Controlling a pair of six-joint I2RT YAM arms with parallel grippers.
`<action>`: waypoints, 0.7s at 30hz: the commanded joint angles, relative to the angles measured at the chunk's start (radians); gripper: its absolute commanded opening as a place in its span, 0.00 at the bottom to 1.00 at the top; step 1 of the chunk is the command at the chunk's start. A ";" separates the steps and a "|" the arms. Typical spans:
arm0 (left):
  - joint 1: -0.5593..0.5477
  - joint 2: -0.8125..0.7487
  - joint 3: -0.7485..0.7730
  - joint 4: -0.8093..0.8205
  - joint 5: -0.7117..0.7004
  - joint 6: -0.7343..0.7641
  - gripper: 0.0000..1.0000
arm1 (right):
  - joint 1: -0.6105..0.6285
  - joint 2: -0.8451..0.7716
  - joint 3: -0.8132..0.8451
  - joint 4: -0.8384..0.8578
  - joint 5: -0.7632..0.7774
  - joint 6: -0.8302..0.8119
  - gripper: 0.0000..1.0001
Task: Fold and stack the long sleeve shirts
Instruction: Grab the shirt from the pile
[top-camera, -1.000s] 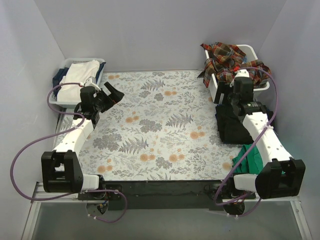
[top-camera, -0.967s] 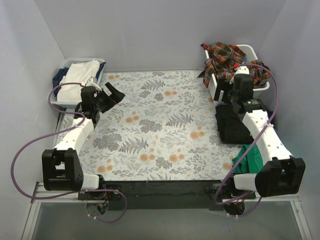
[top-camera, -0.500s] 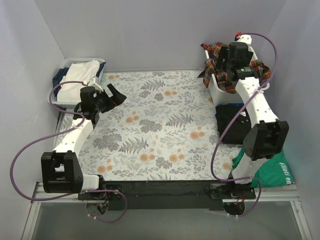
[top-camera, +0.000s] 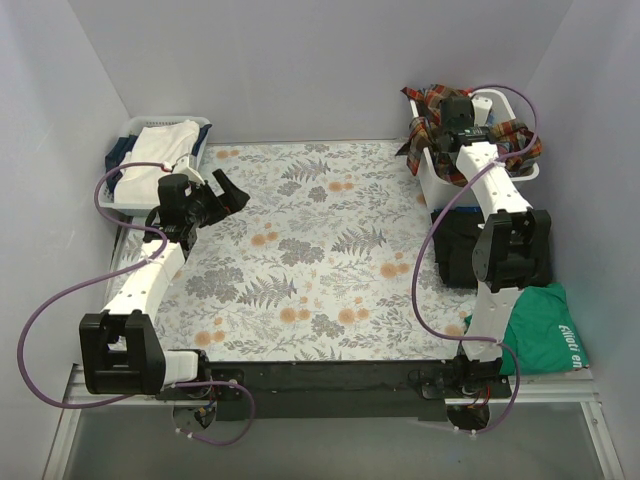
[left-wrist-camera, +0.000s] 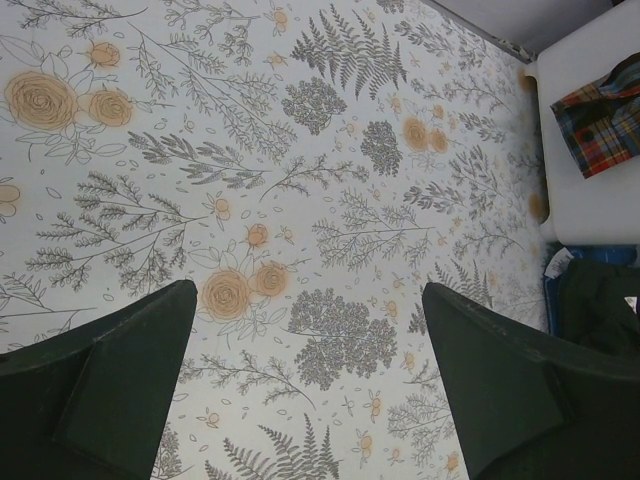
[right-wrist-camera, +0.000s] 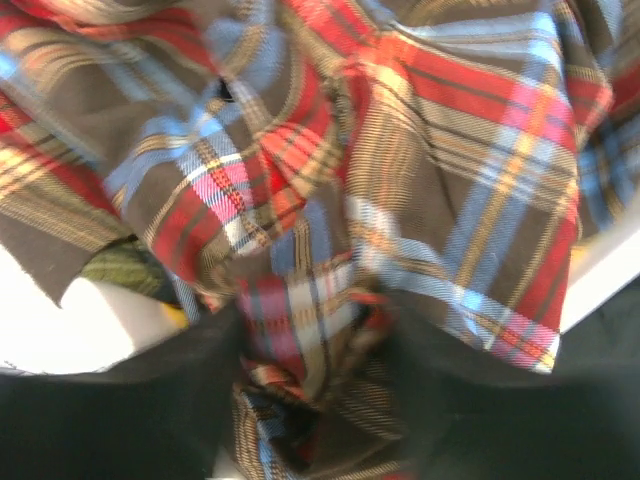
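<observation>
Right gripper (right-wrist-camera: 315, 335): jaws half-narrowed, one on each side of a bunched fold; I cannot tell whether they pinch it yet.
Between the jaws: plaid shirt (right-wrist-camera: 430, 160), heaped in the white basket (top-camera: 431, 180) directly beneath.
Doing it well: bite one thick fold deep, then lift straight up so the sleeves don't catch on the basket.
Back toward its base: black folded garments (top-camera: 462, 255).
Left gripper (left-wrist-camera: 310, 350): wide, empty, above the floral table (left-wrist-camera: 330, 150).

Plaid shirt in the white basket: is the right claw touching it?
Touching. In the right wrist view the plaid shirt is bunched inside the right claw, its cloth lying against both dark fingers.
</observation>
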 joint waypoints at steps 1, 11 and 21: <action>0.007 -0.034 0.015 -0.016 -0.020 0.023 0.96 | -0.013 -0.014 0.012 -0.117 0.077 0.071 0.37; 0.007 -0.016 0.067 -0.016 -0.021 0.023 0.93 | 0.107 -0.165 0.136 -0.051 0.058 -0.123 0.01; 0.005 0.046 0.147 -0.014 -0.069 0.002 0.96 | 0.371 -0.384 0.170 0.119 -0.314 -0.346 0.01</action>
